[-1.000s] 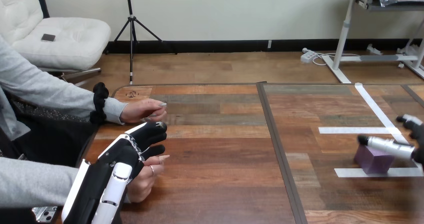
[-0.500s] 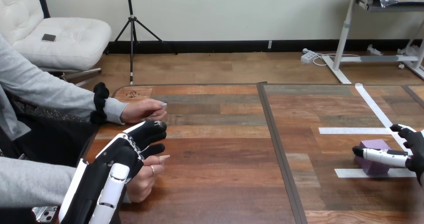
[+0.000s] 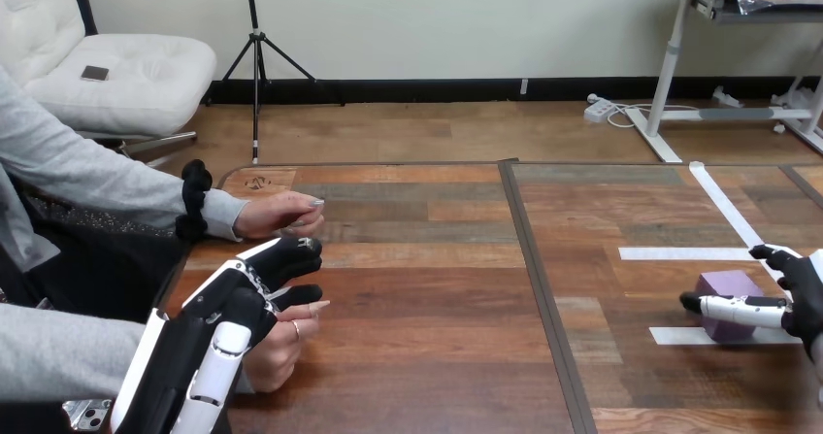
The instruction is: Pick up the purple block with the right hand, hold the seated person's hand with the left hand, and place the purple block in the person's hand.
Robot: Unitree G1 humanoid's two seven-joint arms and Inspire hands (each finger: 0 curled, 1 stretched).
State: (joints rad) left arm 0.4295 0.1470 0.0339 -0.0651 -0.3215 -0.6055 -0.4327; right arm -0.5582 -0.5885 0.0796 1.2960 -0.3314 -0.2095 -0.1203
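The purple block (image 3: 730,286) rests on the table at the far right, on the nearer strip of white tape. My right hand (image 3: 801,293) reaches in from the right edge and straddles it. Its thumb (image 3: 738,308) lies across the block's near face and a finger (image 3: 774,253) reaches past its far right corner. My left hand (image 3: 254,288) hovers at the lower left with relaxed fingers, lying over the person's near hand (image 3: 286,342), which rests palm-side down on the table edge. I see no finger curled round that hand.
The person's other hand (image 3: 281,215) lies on the table further back at the left. White tape strips (image 3: 684,253) mark the right half. A dark seam (image 3: 539,288) divides the table (image 3: 427,356) down the middle.
My right hand has sunk and pulled slightly nearer, so its thumb now crosses the block's lower front face instead of its top. My left hand and the person's hands have barely moved.
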